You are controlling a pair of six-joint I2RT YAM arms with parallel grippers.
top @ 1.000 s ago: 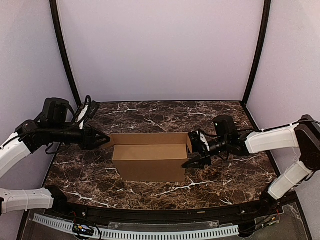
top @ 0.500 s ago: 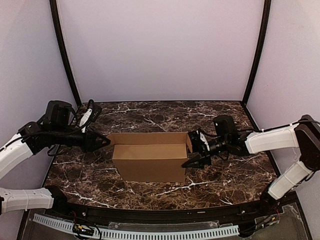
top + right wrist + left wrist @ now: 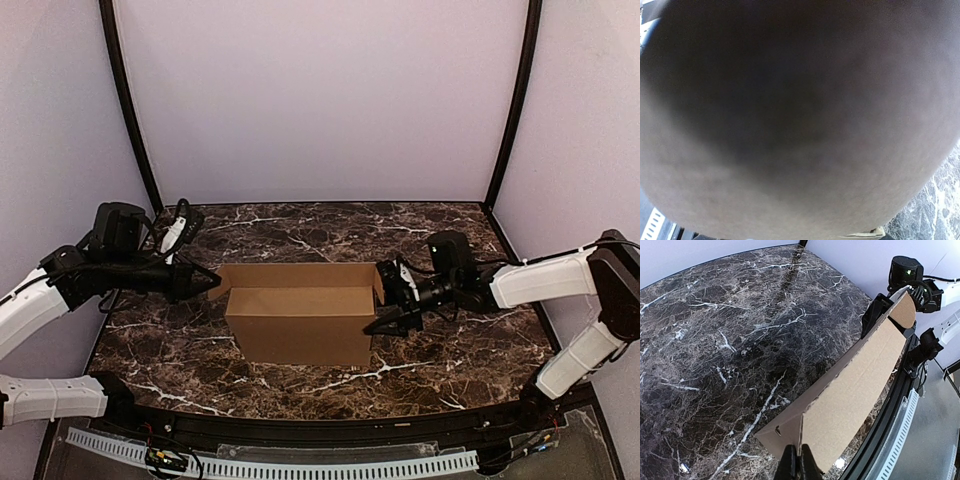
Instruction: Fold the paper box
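Nearest the arm bases lies the dark brown, white-veined marble table (image 3: pixel 450 372). At its middle stands the paper box (image 3: pixel 300 325), a plain brown corrugated cardboard piece, unprinted, folded into a long shallow rectangular shape. Its tall front wall faces the bases and its long side runs left to right.

At the box's left end, level with the top of the front wall, is the left gripper (image 3: pixel 207 283). Its two black fingers (image 3: pixel 790 466) are pressed together with no gap, and their tips meet the upper left corner of the cardboard. The left wrist view does not show whether any cardboard is nipped between them.

At the right end is the right gripper (image 3: pixel 380 305), with its fingers standing apart and straddling the box. The near finger (image 3: pixel 398 322) lies against the edge of the front wall, and the far finger (image 3: pixel 392 282) is beside the rear panel. It cannot be told whether they squeeze the box. Blurred brown cardboard, close to the lens, fills almost the whole right wrist view.

Beyond the front wall, the rear panel rises slightly higher, leaving a narrow open trough between the two. Behind the box, bare marble runs to the pale lilac back wall (image 3: pixel 320 100).
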